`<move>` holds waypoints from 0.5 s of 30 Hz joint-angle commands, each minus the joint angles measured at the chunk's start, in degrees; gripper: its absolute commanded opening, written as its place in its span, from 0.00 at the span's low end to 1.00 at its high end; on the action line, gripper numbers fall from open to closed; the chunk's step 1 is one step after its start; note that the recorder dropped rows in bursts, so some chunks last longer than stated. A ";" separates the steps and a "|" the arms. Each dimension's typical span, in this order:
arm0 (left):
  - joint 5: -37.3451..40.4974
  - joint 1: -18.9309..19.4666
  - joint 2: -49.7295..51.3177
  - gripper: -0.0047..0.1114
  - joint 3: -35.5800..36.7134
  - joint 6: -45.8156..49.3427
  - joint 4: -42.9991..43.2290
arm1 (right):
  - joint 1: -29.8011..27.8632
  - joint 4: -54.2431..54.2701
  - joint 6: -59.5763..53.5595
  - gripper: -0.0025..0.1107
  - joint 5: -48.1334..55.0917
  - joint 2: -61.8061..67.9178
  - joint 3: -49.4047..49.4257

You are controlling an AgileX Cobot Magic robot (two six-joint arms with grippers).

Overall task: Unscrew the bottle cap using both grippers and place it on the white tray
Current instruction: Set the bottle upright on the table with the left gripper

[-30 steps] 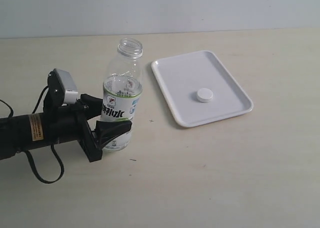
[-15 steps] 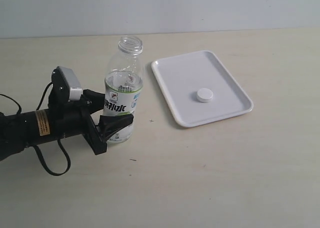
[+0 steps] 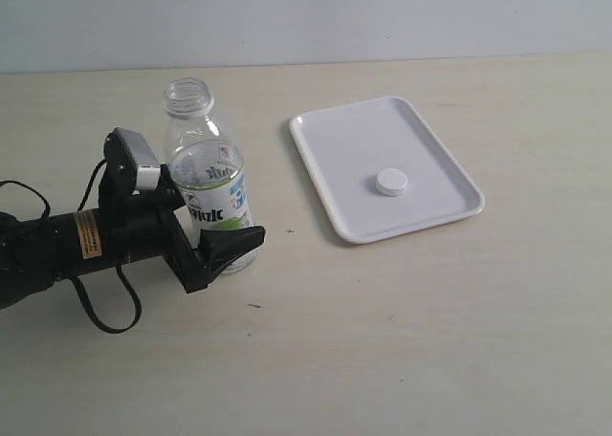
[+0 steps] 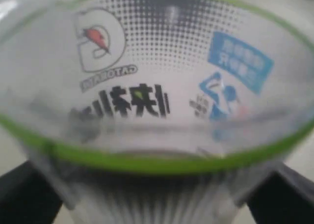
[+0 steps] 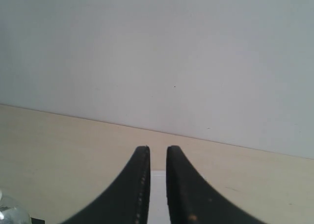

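- Bottle cap [image 3: 391,182] is off the neck. It lies flat near the middle of the white tray [image 3: 335,140], right of centre on the desk [image 3: 430,350].
- Bottle [image 3: 206,173] is at the left, well apart from the tray, with its mouth open. It leans, mouth tipped toward the left. I cannot tell whether the base sits flat on the desk.
- Left gripper [image 3: 218,228] comes in from the left with its jaws either side of the bottle's lower body. The left wrist view is filled by the label, with dark jaw tips at both lower corners. They are not clamped on the bottle but already slack.
- Right gripper [image 5: 157,148] is out of the exterior view. Its own camera shows the jaws all but together with nothing between them.
- Step, as judged: unscrewing and placing look done, and the release of the bottle is what's in hand.
- Next move calls for the bottle to be upright on its base, the left jaws fully apart, and a straight retreat leftward without brushing the label. A lean at release risks a topple.
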 commanded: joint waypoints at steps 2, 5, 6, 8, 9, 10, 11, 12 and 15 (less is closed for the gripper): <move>0.11 -0.08 0.36 0.93 -0.25 -1.75 -0.29 | -0.07 -0.62 -0.37 0.14 -0.57 -0.14 0.33; 0.11 -0.08 0.12 0.94 -0.25 -1.36 0.74 | -0.07 -0.64 -0.37 0.14 -0.45 -0.14 0.33; 0.11 0.03 -0.10 0.94 -0.25 -1.21 0.91 | -0.07 -0.64 -0.37 0.14 -0.45 -0.14 0.33; 0.11 0.23 -0.92 0.94 -0.25 -1.21 1.07 | -0.07 -0.64 -0.37 0.14 -0.45 -0.14 0.33; 0.11 0.23 -1.36 0.94 -0.02 -1.21 1.17 | -0.07 -0.64 -0.37 0.14 -0.45 -0.14 0.33; 0.11 0.37 -1.85 0.94 0.08 -1.21 1.46 | -0.07 -0.64 -0.37 0.14 -0.45 -0.14 0.33; 0.11 0.49 -2.28 0.94 0.13 -1.21 1.89 | -0.07 -0.64 -0.37 0.14 -0.45 -0.14 0.33; 0.11 0.85 -2.55 0.94 0.22 -1.21 2.43 | -0.07 -0.64 -0.37 0.14 -0.45 -0.14 0.33; 0.11 2.10 -3.12 0.94 0.22 -1.32 5.26 | -0.07 -0.64 -0.37 0.14 -0.45 -0.14 0.33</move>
